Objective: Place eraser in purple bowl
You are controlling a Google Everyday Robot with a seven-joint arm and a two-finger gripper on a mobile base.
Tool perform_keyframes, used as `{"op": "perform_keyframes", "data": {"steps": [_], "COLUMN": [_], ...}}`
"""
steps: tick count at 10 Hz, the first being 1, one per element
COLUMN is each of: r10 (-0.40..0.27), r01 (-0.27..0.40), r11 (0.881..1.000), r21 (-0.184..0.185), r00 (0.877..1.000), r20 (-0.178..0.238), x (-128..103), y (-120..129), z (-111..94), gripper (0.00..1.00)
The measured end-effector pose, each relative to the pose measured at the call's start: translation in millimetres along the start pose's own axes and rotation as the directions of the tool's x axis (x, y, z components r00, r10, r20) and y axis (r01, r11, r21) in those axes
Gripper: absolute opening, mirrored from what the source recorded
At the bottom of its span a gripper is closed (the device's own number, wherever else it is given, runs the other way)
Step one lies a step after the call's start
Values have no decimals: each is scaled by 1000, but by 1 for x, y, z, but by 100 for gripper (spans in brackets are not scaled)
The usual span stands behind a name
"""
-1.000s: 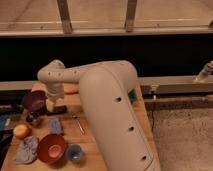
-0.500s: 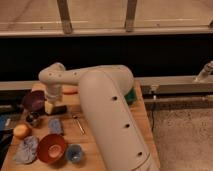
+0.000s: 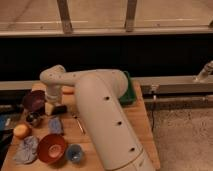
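Note:
The purple bowl [image 3: 33, 100] sits at the left of the wooden table [image 3: 135, 120]. My white arm reaches over the table from the front right and bends down at its elbow. My gripper [image 3: 52, 107] hangs just right of the bowl's rim, close to the tabletop. A small black block, the eraser [image 3: 61, 108], shows at the gripper's right side, beside the bowl and not in it. The gripper does not hold it.
In front of the purple bowl are a small metal cup [image 3: 33, 119], a bluish pad [image 3: 55, 125], an orange fruit [image 3: 21, 131], a crumpled cloth [image 3: 27, 149], an orange-red bowl [image 3: 51, 147] and a light-blue cup [image 3: 75, 153]. A green object [image 3: 128, 91] lies at the back right.
The arm has shifted only slightly near the purple bowl. The black block stays beside the gripper, and the other objects have not moved.

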Motion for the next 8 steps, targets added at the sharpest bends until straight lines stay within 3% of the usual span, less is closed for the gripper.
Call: {"op": "perform_keyframes", "data": {"steps": [2, 3, 8], "r10": [-3, -9, -21], "r01": [3, 9, 21], "r11": [1000, 1000, 1000], "r21": [-15, -18, -4], "r00": [1000, 1000, 999], "r20": [-18, -22, -24], "x": [-2, -2, 0], "y": [2, 3, 4], "z": [8, 9, 8], "gripper": [61, 56, 8]}}
